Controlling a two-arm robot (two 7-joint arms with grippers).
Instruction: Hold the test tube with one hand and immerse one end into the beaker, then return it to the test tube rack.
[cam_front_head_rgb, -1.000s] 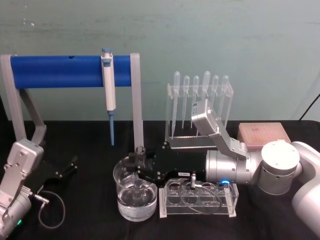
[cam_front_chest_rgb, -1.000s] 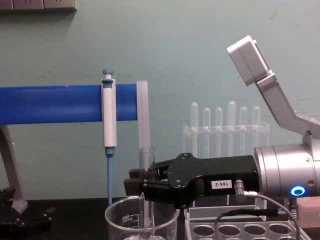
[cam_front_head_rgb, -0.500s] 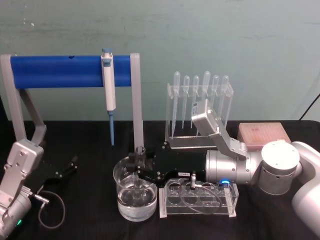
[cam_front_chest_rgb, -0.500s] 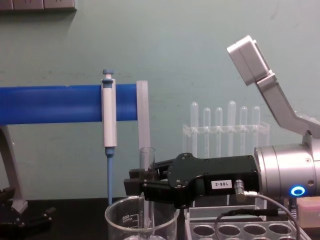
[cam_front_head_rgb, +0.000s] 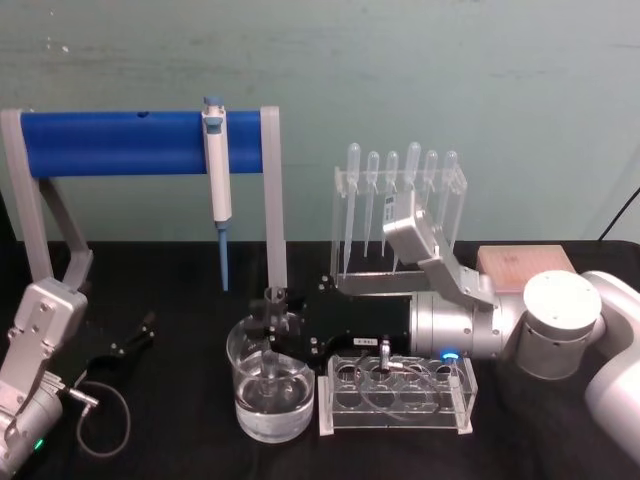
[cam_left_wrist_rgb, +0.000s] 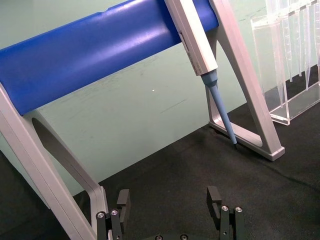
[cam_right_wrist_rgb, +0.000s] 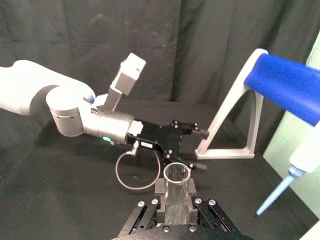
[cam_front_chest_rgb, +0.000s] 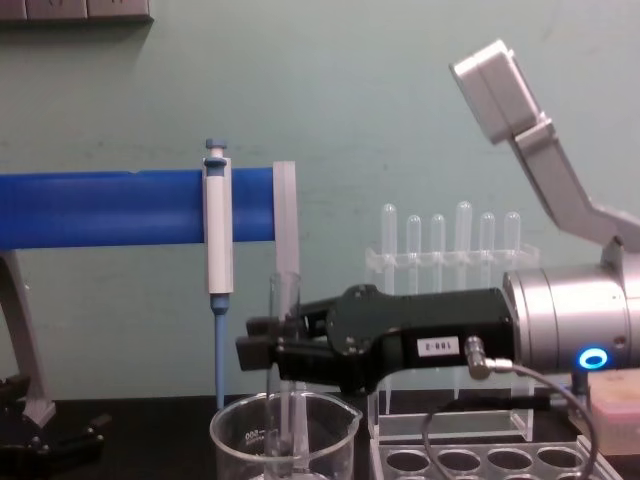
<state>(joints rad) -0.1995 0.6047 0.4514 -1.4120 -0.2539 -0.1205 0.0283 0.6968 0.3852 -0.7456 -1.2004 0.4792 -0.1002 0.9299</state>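
Centre of the chest view: the right gripper (cam_front_chest_rgb: 272, 352), clamped on the upright tube (cam_front_chest_rgb: 284, 300), holds the tube's lower end inside the beaker (cam_front_chest_rgb: 235, 440) at lower centre. The rack (cam_front_head_rgb: 395, 415) stands just right of the beaker on the black surface (cam_front_head_rgb: 180, 290). The left gripper (cam_left_wrist_rgb: 170, 210), fingers apart, lies parked at the lower left of the head view.

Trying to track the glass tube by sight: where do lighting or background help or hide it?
Head view: the tube nearly vanishes against the black right claw gripping it and the dark table; the beaker shows by pale highlights. Chest view: the tube's edges stand out against the light wall. Right wrist view: its rim catches light over the dark table.
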